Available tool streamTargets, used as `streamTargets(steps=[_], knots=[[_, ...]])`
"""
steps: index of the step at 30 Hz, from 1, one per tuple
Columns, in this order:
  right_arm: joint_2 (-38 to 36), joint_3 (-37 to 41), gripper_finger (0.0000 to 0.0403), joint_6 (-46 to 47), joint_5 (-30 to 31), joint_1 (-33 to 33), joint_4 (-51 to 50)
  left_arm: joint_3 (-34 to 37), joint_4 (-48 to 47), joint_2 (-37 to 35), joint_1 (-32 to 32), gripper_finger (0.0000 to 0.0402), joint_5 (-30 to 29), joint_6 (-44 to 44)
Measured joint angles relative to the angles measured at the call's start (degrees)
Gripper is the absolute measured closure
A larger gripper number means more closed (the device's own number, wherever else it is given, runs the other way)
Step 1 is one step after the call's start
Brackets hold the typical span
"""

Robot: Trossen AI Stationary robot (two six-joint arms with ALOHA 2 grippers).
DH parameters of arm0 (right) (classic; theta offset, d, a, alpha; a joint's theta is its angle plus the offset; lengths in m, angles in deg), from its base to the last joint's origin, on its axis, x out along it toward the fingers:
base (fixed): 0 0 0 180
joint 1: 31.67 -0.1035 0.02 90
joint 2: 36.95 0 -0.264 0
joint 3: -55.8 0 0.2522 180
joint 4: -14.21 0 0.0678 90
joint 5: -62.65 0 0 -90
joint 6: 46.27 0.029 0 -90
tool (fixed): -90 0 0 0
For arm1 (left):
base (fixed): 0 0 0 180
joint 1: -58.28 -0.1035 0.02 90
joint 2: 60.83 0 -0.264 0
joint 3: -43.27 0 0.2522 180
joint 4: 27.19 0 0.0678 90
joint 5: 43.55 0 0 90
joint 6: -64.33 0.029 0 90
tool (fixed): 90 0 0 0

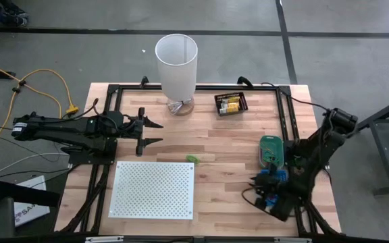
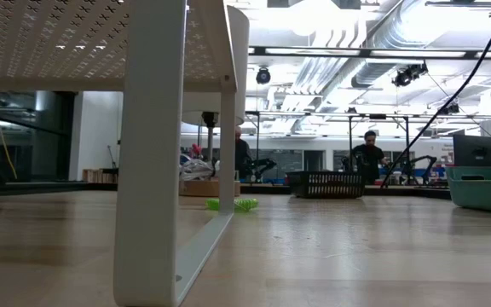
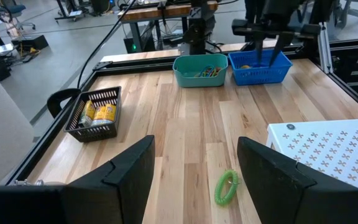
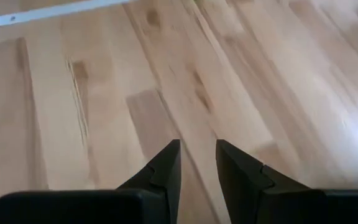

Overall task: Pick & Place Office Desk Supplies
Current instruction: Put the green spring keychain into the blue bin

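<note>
A green ring-shaped loop (image 1: pixel 191 158) (image 3: pixel 226 187) lies flat on the wooden table near its middle, just beyond the far edge of the white perforated board (image 1: pixel 152 189). My left gripper (image 1: pixel 155 132) (image 3: pixel 194 155) hovers open to the left of the loop, nothing between its fingers. My right gripper (image 4: pixel 197 149) (image 3: pixel 267 50) hangs above the blue basket (image 3: pixel 260 67) at the table's right side. Its fingers stand a narrow gap apart with only bare wood showing between them. A black basket (image 1: pixel 230 103) (image 3: pixel 96 114) holds yellow packets.
A tall white cylinder (image 1: pixel 176 64) stands at the far edge. A teal bin (image 1: pixel 271 150) (image 3: pixel 200 70) with small items sits beside the blue basket. The board's white leg (image 2: pixel 152 153) fills the low view's front. Bare wood lies between the loop and the bins.
</note>
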Motion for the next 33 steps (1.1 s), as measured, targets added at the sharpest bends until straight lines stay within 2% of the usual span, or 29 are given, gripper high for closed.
streamTargets(steps=[6,9,18,28,33], knots=[[0.0,0.0,0.0314,-21.74,-0.66,9.18,10.57,0.0,0.01,0.0,0.01,0.0181,0.01,0.0],[-0.02,0.0,0.0314,-32.65,-2.99,14.11,15.48,0.0,0.0,0.0,0.0,0.0181,0.02,0.0],[-0.02,0.0,0.0314,-59.89,-19.74,29.85,30.84,0.0,0.0,0.01,0.02,0.0181,0.02,0.0],[2.76,-0.08,0.0314,-80.24,-39.47,43.68,43.54,0.0,0.0,0.02,0.01,0.0181,0.01,0.0],[4.96,-0.08,0.0314,-83.78,-44.54,46.84,47.58,0.0,0.61,0.02,0.0,0.0181,0.02,0.0]])
